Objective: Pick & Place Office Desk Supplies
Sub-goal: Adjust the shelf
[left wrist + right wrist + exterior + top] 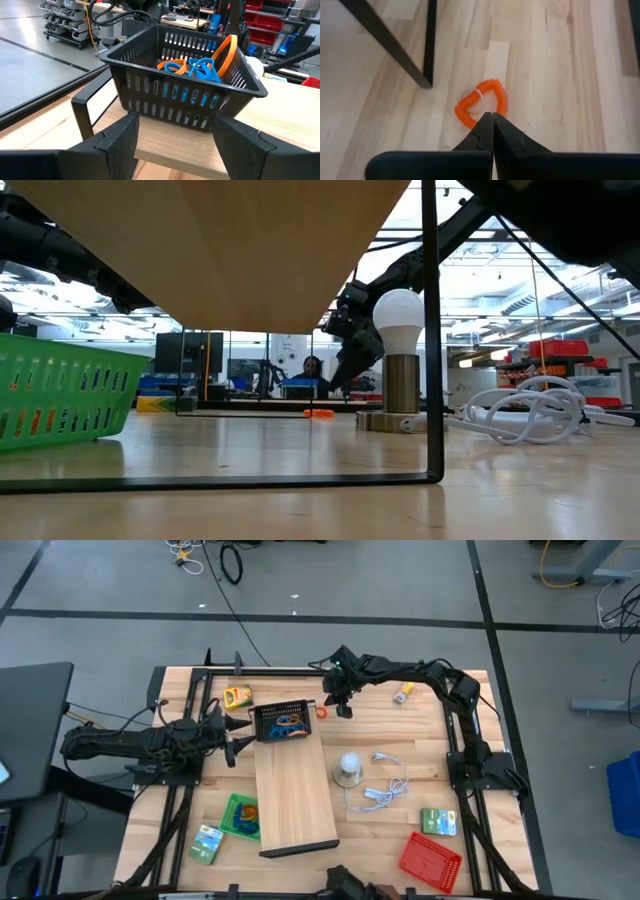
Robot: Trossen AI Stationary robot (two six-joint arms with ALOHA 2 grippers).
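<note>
Since the orange loop clip [481, 104] looks light, thin and springy on the bench [545, 60], the shut, empty right tool [493, 116] must reopen to pinch its ridged rim; left tool [172, 127] waits open, empty.

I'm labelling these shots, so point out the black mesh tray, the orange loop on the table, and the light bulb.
black mesh tray [175, 95]: left wrist view, on its slotted front wall.
orange loop [497, 94]: right wrist view, on its ridged upper curve.
light bulb [398, 313]: low view, on the white globe.
</note>
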